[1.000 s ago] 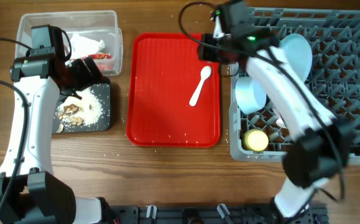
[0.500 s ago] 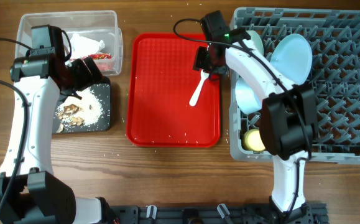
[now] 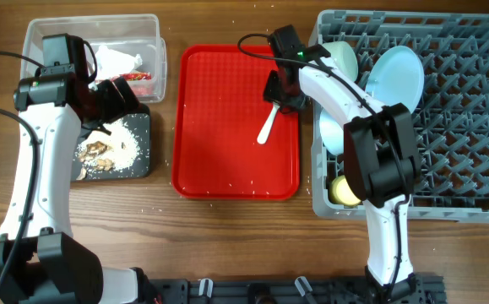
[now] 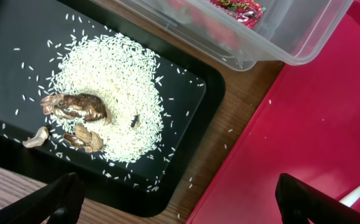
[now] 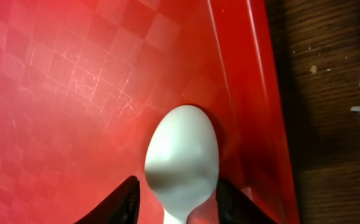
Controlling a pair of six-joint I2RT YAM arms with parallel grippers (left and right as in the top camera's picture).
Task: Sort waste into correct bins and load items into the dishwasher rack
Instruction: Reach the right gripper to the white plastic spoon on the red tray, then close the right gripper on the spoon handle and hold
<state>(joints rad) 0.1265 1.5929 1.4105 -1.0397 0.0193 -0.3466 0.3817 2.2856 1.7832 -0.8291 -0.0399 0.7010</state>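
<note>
A white plastic spoon [image 3: 266, 128] lies on the flat red tray [image 3: 219, 127] near its right rim. My right gripper [image 3: 279, 95] is low over the spoon's bowl [image 5: 183, 149]; in the right wrist view its fingers [image 5: 178, 185] are open, one on each side of the bowl. My left gripper [image 3: 113, 100] hovers open and empty [image 4: 180, 208] over the black tray [image 3: 138, 162], which holds rice and brown bits [image 4: 111, 93]. The clear tub [image 3: 37, 34] holds the white-and-red wrapper [image 3: 119, 62]. The grey rack [image 3: 464, 110] holds a pale blue plate [image 3: 398, 76], two bowls [image 3: 342, 57] [image 3: 337, 128] and a yellow cup [image 3: 347, 191].
Loose rice grains lie on the wood between the black tray [image 4: 18, 37] and the red tray [image 4: 329, 124]. The clear tub's corner [image 4: 304, 37] overhangs beside them. The right arm's cable loops above the red tray's far edge [image 3: 252, 38]. The rack's right half holds only upright pegs.
My right gripper has come down over the spoon's bowl on the red tray. The left arm has not moved.
</note>
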